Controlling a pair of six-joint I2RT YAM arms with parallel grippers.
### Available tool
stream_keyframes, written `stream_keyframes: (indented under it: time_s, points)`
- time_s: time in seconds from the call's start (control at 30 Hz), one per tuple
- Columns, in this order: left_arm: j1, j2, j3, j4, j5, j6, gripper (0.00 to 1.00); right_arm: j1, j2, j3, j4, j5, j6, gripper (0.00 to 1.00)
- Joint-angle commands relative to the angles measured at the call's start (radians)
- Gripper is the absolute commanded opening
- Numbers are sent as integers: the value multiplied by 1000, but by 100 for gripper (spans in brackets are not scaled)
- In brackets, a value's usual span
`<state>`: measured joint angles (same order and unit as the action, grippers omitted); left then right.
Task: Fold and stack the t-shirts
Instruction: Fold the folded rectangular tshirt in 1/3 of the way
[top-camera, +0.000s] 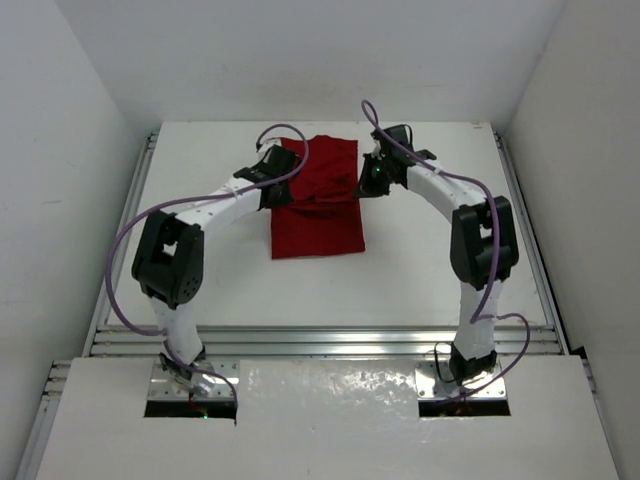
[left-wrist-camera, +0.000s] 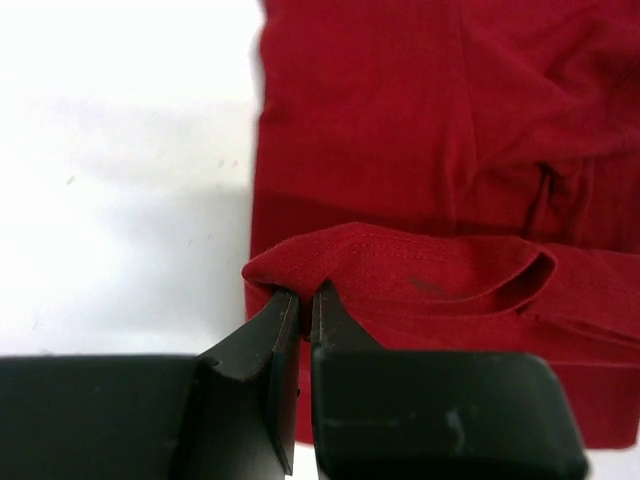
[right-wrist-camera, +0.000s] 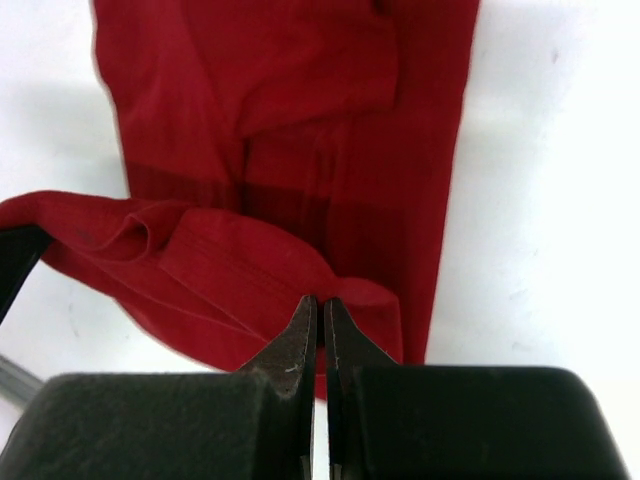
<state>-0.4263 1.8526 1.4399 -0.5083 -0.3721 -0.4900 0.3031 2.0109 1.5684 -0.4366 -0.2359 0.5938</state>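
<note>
"So, where is the shirt sitting?" the desk asks.

"I see one dark red t-shirt (top-camera: 318, 225) on the white table (top-camera: 430, 270), on the table's far half and about midway across it. It's folded into a long strip that runs from the table's far edge towards the near one, several layers deep, with bare table to either side."

"And your grippers?"

"Both are clamped on cloth. The left gripper (top-camera: 281, 190) is over the table's far half, just left of centre. From its wrist camera I see the left gripper (left-wrist-camera: 305, 295) with its fingers pressed almost together on a corner of a stitched hem on the t-shirt (left-wrist-camera: 400, 120), with only a sliver of red between the tips. The right gripper (top-camera: 368, 184) is opposite it, just right of centre. In its own view the right gripper (right-wrist-camera: 321, 305) has its tips shut tight on a rounded fold of the t-shirt (right-wrist-camera: 300, 100)."

"Is that edge flat?"

"No. The stretch between the two grips is raised off the layers below and throws a dark band of shadow across them. It sags and puckers in the middle. The rest of the strip lies flat on the table."
</note>
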Motion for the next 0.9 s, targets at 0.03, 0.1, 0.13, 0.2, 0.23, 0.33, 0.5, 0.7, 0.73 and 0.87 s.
stream_keyframes:
  time_s: [0.03, 0.1, 0.13, 0.2, 0.23, 0.33, 0.5, 0.7, 0.73, 0.87]
  points:
    - [27, 48, 59, 129, 41, 80, 0, -22, 78, 139, -30, 6, -37, 0]
    - [43, 83, 86, 139, 39, 88, 0, -25, 127, 171, -43, 18, -43, 0]
    - [50, 95, 97, 146, 44, 90, 0, -30, 143, 208, -51, 24, -46, 0]
    - [67, 132, 128, 157, 56, 99, 0, -36, 186, 237, -63, 27, -52, 0]
    - [72, 160, 155, 154, 62, 102, 0, -44, 199, 261, -63, 27, -54, 0]
    - [81, 194, 189, 152, 58, 107, 0, -53, 236, 301, -73, 29, -57, 0]
    - [92, 269, 232, 157, 58, 108, 0, -61, 316, 392, -94, 37, -65, 0]
    - [100, 330, 277, 171, 52, 110, 0, -68, 368, 449, -90, 40, -69, 0]
    - [104, 338, 281, 169, 42, 107, 0, -71, 379, 459, -90, 38, -69, 0]
    - [116, 361, 303, 159, 15, 73, 0, -82, 430, 527, -70, 4, -77, 38]
